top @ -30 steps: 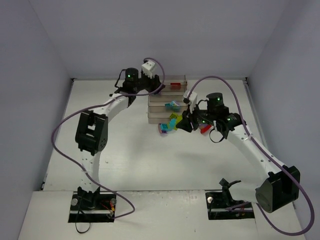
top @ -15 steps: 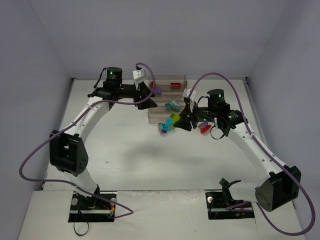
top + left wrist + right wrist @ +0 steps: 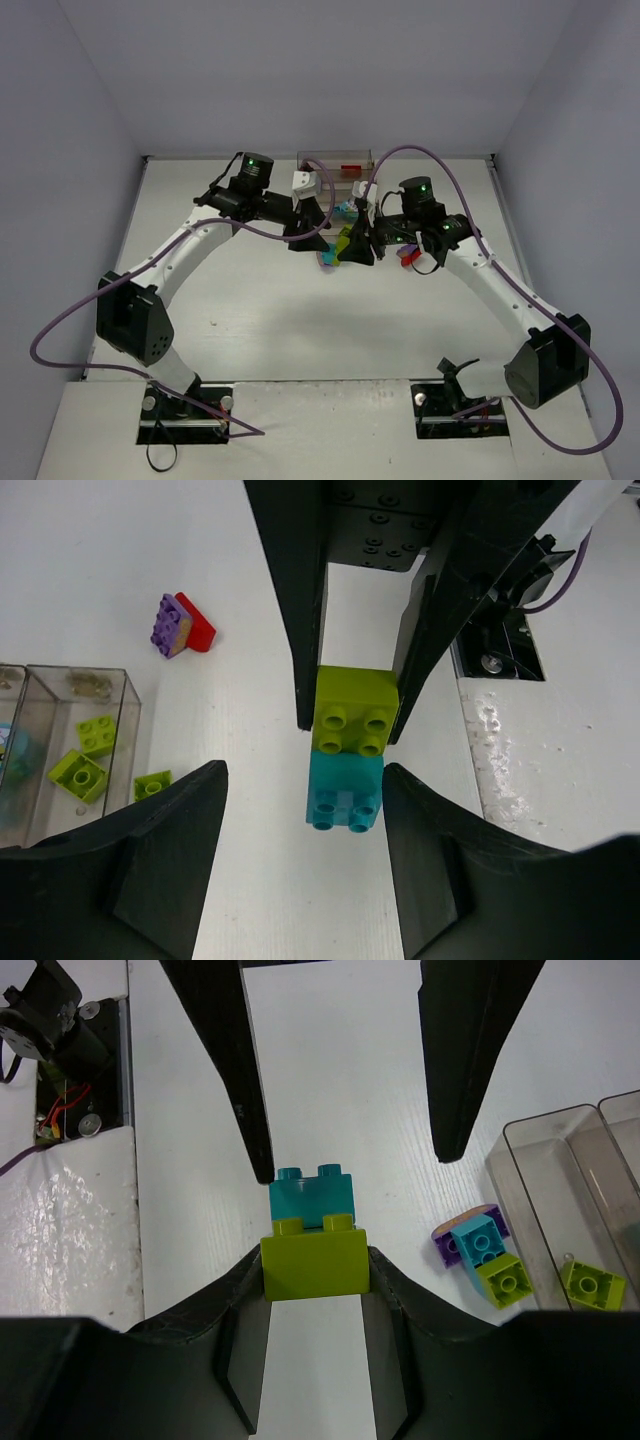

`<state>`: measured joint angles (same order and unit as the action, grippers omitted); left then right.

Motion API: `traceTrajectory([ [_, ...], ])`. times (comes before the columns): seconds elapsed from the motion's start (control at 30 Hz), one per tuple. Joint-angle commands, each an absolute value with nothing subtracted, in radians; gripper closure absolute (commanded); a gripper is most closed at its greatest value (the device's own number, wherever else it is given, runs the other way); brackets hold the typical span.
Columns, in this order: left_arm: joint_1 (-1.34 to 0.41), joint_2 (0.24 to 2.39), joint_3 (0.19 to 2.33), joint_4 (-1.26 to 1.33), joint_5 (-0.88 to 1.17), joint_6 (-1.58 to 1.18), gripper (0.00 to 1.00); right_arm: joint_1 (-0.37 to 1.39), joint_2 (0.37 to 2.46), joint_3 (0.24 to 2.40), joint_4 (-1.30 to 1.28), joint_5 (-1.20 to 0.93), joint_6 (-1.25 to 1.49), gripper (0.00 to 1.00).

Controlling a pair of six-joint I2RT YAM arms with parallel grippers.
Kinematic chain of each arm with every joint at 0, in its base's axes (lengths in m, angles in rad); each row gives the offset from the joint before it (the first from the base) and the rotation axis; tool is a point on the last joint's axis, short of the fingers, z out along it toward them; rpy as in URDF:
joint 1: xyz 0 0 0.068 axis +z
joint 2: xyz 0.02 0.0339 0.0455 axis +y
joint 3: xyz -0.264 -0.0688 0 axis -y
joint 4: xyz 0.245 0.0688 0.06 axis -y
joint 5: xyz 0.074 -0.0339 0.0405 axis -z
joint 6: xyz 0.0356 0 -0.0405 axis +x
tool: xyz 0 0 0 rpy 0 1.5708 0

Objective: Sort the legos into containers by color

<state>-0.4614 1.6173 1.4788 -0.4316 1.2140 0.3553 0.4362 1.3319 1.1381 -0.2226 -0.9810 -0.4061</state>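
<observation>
A lime green lego (image 3: 315, 1260) with a teal lego (image 3: 312, 1195) stacked on it hangs above the table, my right gripper (image 3: 315, 1265) shut on the lime one. My left gripper (image 3: 303, 780) faces it, open. Its fingers (image 3: 170, 850) stand on either side of the teal lego (image 3: 345, 790), with a clear gap on one side. From above, both grippers meet just in front of the containers (image 3: 340, 165), left gripper (image 3: 328, 235) against right gripper (image 3: 353, 243). One tray (image 3: 80, 740) holds lime legos (image 3: 78, 775).
A purple-and-red stack (image 3: 180, 625) lies on the table. Near the rack's foot sits a purple, cyan and lime cluster (image 3: 480, 1255). A red brick (image 3: 350, 168) lies in the top tray. Cables loop from both arms over the table.
My left arm has swung from the back of the rack forward and right, bringing its open jaws around the teal lego. The right gripper shifted slightly left, still holding the stack.
</observation>
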Motion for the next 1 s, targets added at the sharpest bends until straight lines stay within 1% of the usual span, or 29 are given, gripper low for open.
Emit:
traceTrajectory([
  [0.0, -0.468, 1.566, 1.502, -0.426, 1.261, 0.406, 0.43, 0.445, 1.325, 1.190, -0.199, -1.026, -0.420, 1.00],
  [0.3, -0.488, 1.574, 1.494, -0.512, 1.264, 0.482, 0.43, 0.443, 1.319, 1.189, -0.201, -1.023, -0.422, 1.00],
  [0.6, -0.517, 1.588, 1.493, -0.519, 1.241, 0.495, 0.44, 0.443, 1.313, 1.189, -0.199, -1.020, -0.419, 1.00],
  [0.63, -0.517, 1.589, 1.491, -0.518, 1.241, 0.494, 0.45, 0.445, 1.315, 1.189, -0.199, -1.022, -0.416, 1.00],
  [0.67, -0.517, 1.592, 1.491, -0.520, 1.241, 0.495, 0.48, 0.445, 1.315, 1.190, -0.199, -1.022, -0.416, 1.00],
  [0.97, -0.522, 1.609, 1.493, -0.525, 1.218, 0.489, 0.57, 0.443, 1.305, 1.187, -0.199, -1.011, -0.416, 1.00],
])
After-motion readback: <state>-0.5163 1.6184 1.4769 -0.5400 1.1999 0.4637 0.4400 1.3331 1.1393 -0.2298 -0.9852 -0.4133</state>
